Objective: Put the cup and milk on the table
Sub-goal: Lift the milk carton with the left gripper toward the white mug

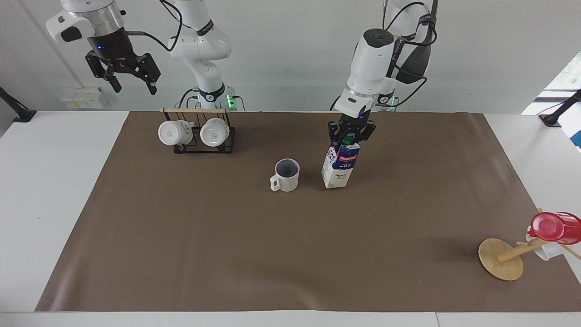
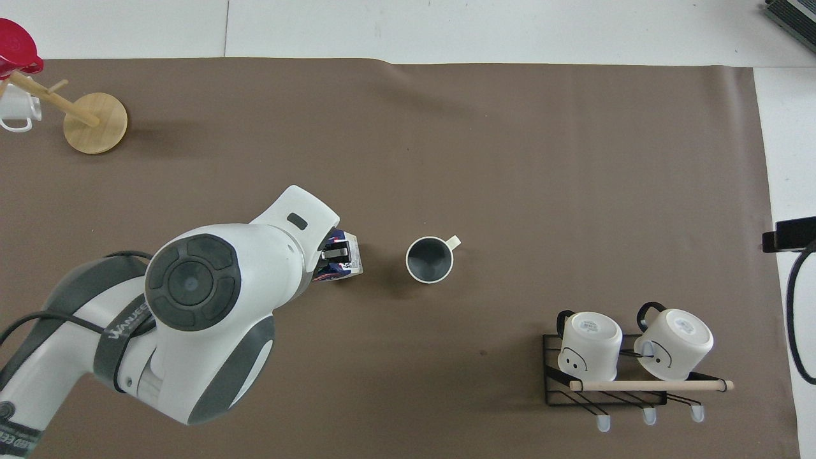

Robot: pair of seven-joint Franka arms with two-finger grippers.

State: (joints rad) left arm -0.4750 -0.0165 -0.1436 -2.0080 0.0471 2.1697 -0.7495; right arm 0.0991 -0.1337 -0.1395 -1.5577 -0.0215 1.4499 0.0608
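Observation:
The cream cup (image 1: 286,175) stands upright on the brown sheet of the table (image 1: 181,236), its handle toward the right arm's end; it also shows in the overhead view (image 2: 429,259). The milk carton (image 1: 339,164) stands beside the cup, toward the left arm's end, its base at or just above the sheet. My left gripper (image 1: 349,138) is shut on the carton's top by the green cap; the arm hides most of the carton (image 2: 343,259) in the overhead view. My right gripper (image 1: 131,81) is open, raised high above the table's right-arm end.
A black wire rack (image 1: 204,136) holds two white mugs, nearer to the robots than the cup; it also shows in the overhead view (image 2: 612,382). An upright wooden mug tree (image 1: 501,259) with a red mug stands at the left arm's end.

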